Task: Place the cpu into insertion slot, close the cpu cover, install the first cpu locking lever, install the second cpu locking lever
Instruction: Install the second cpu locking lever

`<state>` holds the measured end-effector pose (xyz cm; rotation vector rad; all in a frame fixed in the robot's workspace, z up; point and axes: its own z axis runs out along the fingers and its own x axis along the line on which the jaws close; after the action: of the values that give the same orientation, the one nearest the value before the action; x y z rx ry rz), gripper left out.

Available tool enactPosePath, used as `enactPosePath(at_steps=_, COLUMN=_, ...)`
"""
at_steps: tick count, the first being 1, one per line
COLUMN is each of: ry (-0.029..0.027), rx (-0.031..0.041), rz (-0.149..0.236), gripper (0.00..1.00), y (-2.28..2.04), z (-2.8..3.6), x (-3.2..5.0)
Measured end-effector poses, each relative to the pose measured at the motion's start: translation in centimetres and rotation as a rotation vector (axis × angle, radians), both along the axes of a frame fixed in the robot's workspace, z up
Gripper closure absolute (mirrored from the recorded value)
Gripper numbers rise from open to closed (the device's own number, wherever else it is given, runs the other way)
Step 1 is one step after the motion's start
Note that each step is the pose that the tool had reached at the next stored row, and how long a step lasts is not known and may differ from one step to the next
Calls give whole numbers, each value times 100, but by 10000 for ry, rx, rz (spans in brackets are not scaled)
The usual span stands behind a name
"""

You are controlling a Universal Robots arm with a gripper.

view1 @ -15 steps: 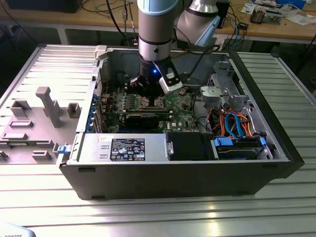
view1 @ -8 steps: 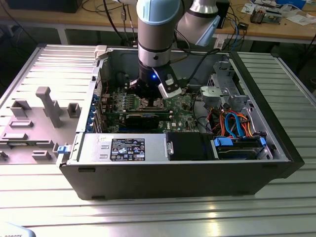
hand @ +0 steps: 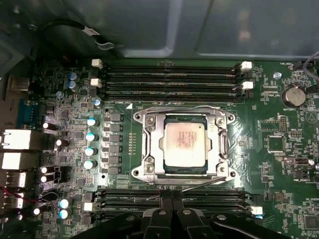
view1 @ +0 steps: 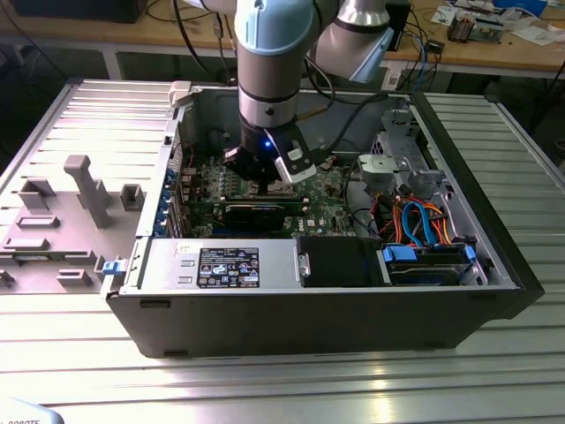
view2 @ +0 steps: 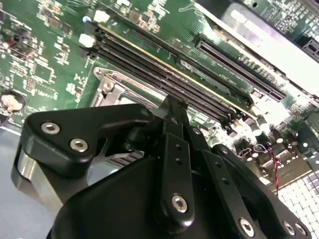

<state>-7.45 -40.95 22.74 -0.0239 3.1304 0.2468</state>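
Inside the open computer case [view1: 494, 265], the gripper [hand: 172, 199] hangs fingers together, empty, beside the insertion slot [hand: 227, 145] — the cpu [hand: 185, 144] seated there, the cpu cover [hand: 149, 144] down around it.

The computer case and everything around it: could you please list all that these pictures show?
computer case: one, black, open on a ribbed metal table
circuit board: one, green, inside the case
cpu: one, silver-grey, seated in the socket
cpu cover: one, silver, lying flat around the cpu
memory slots: two black banks, either side of the socket
expansion card: one, black, just below the socket in the exterior view
cables: orange and blue, exterior view's right
grey plastic tray: one, exterior view's left
gripper: one, black, low over the board beside the socket
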Motion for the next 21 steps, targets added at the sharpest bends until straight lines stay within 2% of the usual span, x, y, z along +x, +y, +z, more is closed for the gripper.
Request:
enactPosePath(at_steps=3, ry=4, rx=180, rz=11, gripper=89, y=-9, z=-15, x=-41)
enactPosePath(at_steps=4, ry=4, rx=211, rz=17, gripper=89, y=-13, z=-20, x=-59)
enactPosePath(at_steps=9, ry=6, rx=284, rz=46, gripper=89, y=-46, z=-50, x=-106)
enactPosePath(at_steps=12, ry=10, rx=362, rz=116, gripper=89, y=-73, z=-69, x=-132)
enactPosePath(at_steps=14, ry=12, rx=441, rz=177, gripper=89, y=-80, z=-90, x=-151)
enactPosePath(at_steps=16, ry=13, rx=560, rz=317, gripper=89, y=-83, z=-117, x=-161)
enactPosePath(at_steps=17, ry=13, rx=615, rz=328, gripper=89, y=-83, z=-142, x=-231)
enactPosePath(at_steps=21, ry=19, rx=632, rz=328, gripper=89, y=-83, z=-168, x=-238)
